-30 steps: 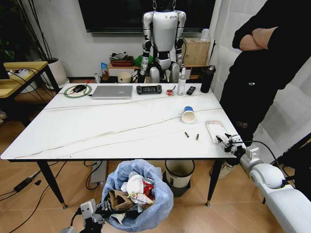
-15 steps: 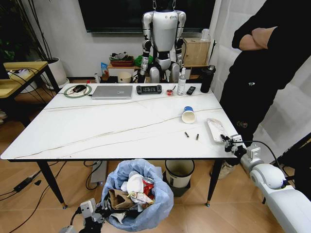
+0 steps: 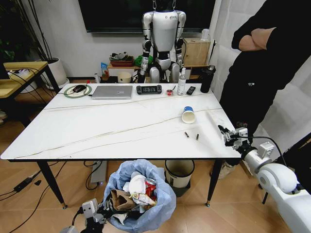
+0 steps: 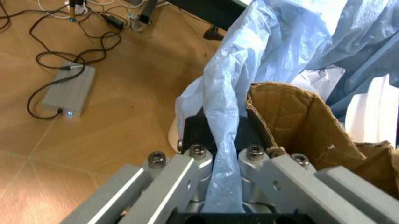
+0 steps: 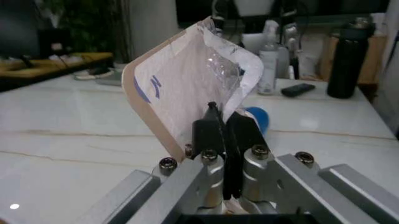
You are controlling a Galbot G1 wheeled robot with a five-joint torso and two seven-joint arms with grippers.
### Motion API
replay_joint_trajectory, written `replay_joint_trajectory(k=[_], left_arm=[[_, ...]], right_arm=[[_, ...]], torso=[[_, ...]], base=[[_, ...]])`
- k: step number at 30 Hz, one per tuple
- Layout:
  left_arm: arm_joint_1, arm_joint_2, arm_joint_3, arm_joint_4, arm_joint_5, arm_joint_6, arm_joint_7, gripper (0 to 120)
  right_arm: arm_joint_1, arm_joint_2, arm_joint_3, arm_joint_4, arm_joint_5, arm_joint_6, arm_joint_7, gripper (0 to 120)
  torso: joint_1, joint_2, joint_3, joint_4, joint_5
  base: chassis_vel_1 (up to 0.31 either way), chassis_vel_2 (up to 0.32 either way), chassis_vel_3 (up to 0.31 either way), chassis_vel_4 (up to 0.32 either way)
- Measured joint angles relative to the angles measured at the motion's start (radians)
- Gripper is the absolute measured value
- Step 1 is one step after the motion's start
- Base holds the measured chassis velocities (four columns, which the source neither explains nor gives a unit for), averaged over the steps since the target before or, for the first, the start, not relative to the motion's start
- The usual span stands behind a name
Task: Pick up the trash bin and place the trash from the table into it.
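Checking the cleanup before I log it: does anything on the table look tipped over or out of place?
Yes. The blue-white paper cup lies on its side on the table, open mouth toward the robot. Two small dark bits lie loose in front of it. The right gripper holds a flat packet above the table's right edge.

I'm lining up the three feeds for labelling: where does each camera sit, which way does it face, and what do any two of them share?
Head view: on the robot's head, looking forward and down over the table; both arms show at the lower corners.
Left wrist view: on the left arm, facing the trash bin; left gripper is shut on its bag.
Right wrist view: on the right arm, looking across the table; right gripper is shut on a white packet.
Shared: head and right wrist views both show the paper cup.
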Motion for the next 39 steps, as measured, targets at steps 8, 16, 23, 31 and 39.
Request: replay_joint_trajectory(k=[8, 16, 23, 31, 39], left_arm=[[0.002, 0.004, 0.0, -0.011, -0.007, 0.0, 0.0, 0], [0.0, 0.011, 0.003, -0.018, -0.013, 0.011, -0.001, 0], [-0.001, 0.022, -0.002, -0.026, -0.062, 0.034, -0.015, 0], [-0.004, 0.002, 0.003, -0.025, -0.078, 0.047, -0.023, 0], [-0.002, -0.026, 0.004, -0.03, -0.072, 0.054, -0.027, 0]], right_arm=[[-0.126, -0.063, -0.024, 0.273, 0.12, 0.012, 0.008, 0], [-0.354, -0.112, -0.055, 0.431, 0.057, 0.045, 0.008, 0], [-0.359, -0.095, -0.22, 0.408, -0.046, 0.067, -0.002, 0], [-0.226, -0.104, -0.389, 0.397, 0.014, 0.072, 0.009, 0], [-0.19, -0.115, -0.495, 0.362, -0.006, 0.074, 0.012, 0]], torso=[[0.0, 0.0, 0.0, 0.0001, -0.0005], [0.0, 0.0, 0.0, -0.0002, -0.0004], [0.0, 0.0, 0.0, -0.0001, 0.0], [0.0, 0.0, 0.0, 0.0002, -0.0002], [0.0, 0.0, 0.0, -0.0001, -0.0003]], base=[[0.0, 0.0, 0.0, 0.0], [0.0, 0.0, 0.0, 0.0], [0.0, 0.0, 0.0, 0.0], [0.0, 0.0, 0.0, 0.0], [0.0, 0.0, 0.0, 0.0]])
